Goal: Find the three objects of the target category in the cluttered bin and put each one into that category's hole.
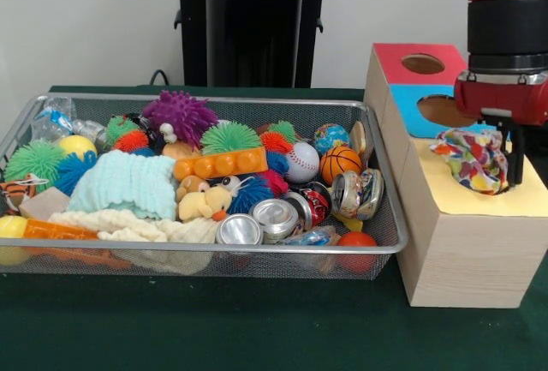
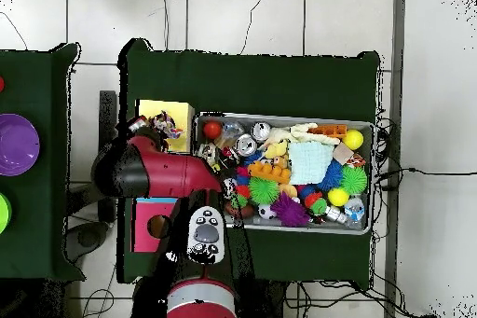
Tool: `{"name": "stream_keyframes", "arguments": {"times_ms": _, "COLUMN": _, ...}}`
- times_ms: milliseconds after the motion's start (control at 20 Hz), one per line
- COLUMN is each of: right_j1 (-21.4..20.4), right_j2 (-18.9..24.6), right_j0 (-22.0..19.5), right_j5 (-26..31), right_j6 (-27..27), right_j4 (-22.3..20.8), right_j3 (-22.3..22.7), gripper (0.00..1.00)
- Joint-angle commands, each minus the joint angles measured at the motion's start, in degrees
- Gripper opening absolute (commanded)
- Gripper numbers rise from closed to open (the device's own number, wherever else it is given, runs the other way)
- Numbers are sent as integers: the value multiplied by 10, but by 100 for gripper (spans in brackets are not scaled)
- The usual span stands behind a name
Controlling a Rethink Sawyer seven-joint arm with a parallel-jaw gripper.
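The wire bin [image 1: 381, 242] is seen packed with clutter: one mint knit cloth [image 1: 126, 183], one baseball [image 1: 301, 162], one mini basketball [image 1: 340, 163] and roughly four crushed cans. Beside it, a wooden box [image 1: 454, 251] is topped with red, blue and yellow panels. A colourful crumpled cloth [image 1: 471, 158] is held over the yellow panel by the gripper [image 1: 505, 152], fingers clamped on it. No clear long axis can be made out.

The front camera sat low and close, facing the wire bin [image 1: 377, 247]. The overhead camera looked straight down from high up; both showed that bin [image 2: 363, 128].
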Motion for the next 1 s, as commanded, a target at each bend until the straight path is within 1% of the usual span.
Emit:
{"name": "stream_keyframes", "arguments": {"times_ms": 50, "right_j1": 82, "right_j2": 46, "right_j0": -4, "right_j5": -36, "right_j6": 56, "right_j4": 24, "right_j3": -73, "gripper": 0}}
{"name": "stream_keyframes", "arguments": {"times_ms": 250, "right_j1": 102, "right_j2": 21, "right_j0": 9, "right_j5": -46, "right_j6": 55, "right_j4": 23, "right_j3": -92, "gripper": 0}}
{"name": "stream_keyframes", "arguments": {"times_ms": 350, "right_j1": 107, "right_j2": 23, "right_j0": 4, "right_j5": -54, "right_j6": 52, "right_j4": 16, "right_j3": -93, "gripper": 0}}
{"name": "stream_keyframes", "arguments": {"times_ms": 550, "right_j1": 109, "right_j2": 15, "right_j0": 3, "right_j5": -46, "right_j6": 45, "right_j4": 9, "right_j3": -96, "gripper": 0}}
{"name": "stream_keyframes", "arguments": {"times_ms": 700, "right_j1": 112, "right_j2": -9, "right_j0": 18, "right_j5": -30, "right_j6": 46, "right_j4": 14, "right_j3": -102, "gripper": 0}}
{"name": "stream_keyframes", "arguments": {"times_ms": 750, "right_j1": 112, "right_j2": -25, "right_j0": 26, "right_j5": -18, "right_j6": 47, "right_j4": 18, "right_j3": -105, "gripper": 0}}
{"name": "stream_keyframes", "arguments": {"times_ms": 1000, "right_j1": 117, "right_j2": -69, "right_j0": 46, "right_j5": 37, "right_j6": 43, "right_j4": 19, "right_j3": -119, "gripper": 0}}
